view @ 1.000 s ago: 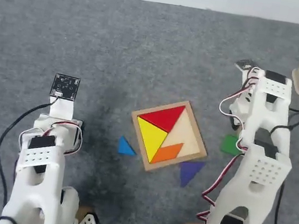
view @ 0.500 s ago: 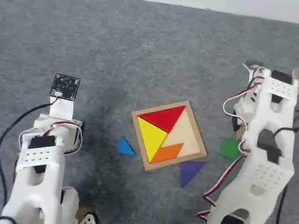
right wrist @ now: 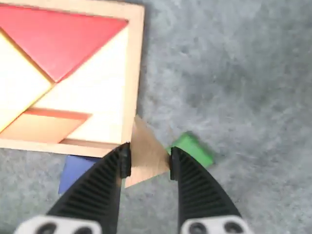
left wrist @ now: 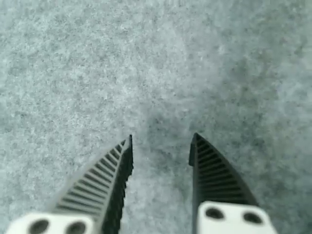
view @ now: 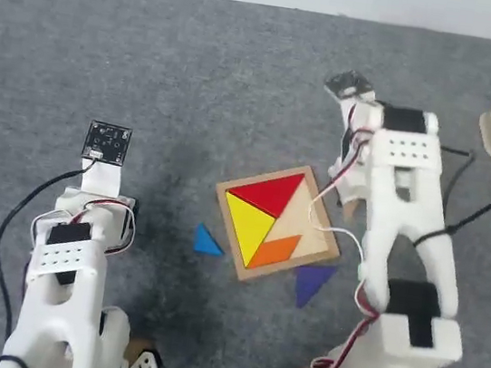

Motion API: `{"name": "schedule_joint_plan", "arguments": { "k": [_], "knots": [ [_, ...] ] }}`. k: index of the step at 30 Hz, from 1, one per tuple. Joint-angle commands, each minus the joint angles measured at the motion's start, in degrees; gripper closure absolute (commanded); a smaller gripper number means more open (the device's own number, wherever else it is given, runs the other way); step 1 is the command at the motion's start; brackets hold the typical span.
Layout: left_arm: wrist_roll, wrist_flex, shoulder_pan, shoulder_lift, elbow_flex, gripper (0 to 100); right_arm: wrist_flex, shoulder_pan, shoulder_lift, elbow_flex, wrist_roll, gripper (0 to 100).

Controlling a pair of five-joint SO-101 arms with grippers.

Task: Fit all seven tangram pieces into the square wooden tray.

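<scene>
Tan triangle pinched in right claw, green piece beside, left claw parted.

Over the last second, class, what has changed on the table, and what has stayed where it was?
The right gripper, shut on a tan triangle, swung left to the edge of the wooden tray. The red piece, yellow piece and orange piece in the tray, the loose blue triangle and purple triangle, and the left gripper stayed put.

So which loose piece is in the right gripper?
The tan triangle, pinched in the right gripper; the green piece and the purple triangle lie free.
</scene>
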Motion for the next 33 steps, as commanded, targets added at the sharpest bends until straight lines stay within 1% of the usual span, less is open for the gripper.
{"name": "schedule_joint_plan", "arguments": {
  "k": [1,3,6,8,10,12,15,21,25,28,30,33],
  "knots": [
    [-0.8,-1.1,0.4,-1.8,-0.2,82,-4.7,0.8,-6.4,5.4,2.3,99.2],
    [-0.8,-1.1,0.4,-1.8,-0.2,82,-6.4,3.0,-6.2,7.2,3.9,99.2],
    [-0.8,-1.1,0.3,-1.8,-0.2,82,-11.0,11.1,-3.9,7.4,4.2,99.2],
    [-0.8,-1.1,0.3,-1.8,-0.1,82,-12.4,15.9,-1.0,6.8,4.4,99.2],
    [-0.8,-1.1,0.3,-1.8,-0.1,82,-12.5,18.2,2.2,6.6,4.4,99.2],
    [-0.8,-1.1,0.3,-1.8,-0.1,82,-12.7,19.1,4.5,6.9,4.4,99.2],
    [-0.8,-1.1,0.3,-1.8,-0.1,82,-12.5,18.9,6.3,6.7,4.0,97.2],
    [-0.8,-1.1,0.3,-1.8,-0.1,82,-12.8,19.1,4.8,6.5,1.1,80.6],
    [-0.8,-1.1,0.3,-1.7,-0.1,82,-10.1,18.2,1.6,6.5,1.0,73.5],
    [-0.8,-1.1,0.4,-1.7,-0.1,82,-6.8,16.7,-2.1,6.6,0.7,71.9],
    [-0.8,-1.1,0.4,-1.7,-0.1,82,-5.1,15.0,-5.1,6.8,-1.1,72.0],
    [-0.8,-1.1,0.4,-1.7,-0.1,82,-2.4,8.8,-9.8,6.9,-1.8,72.0]
  ]
}}
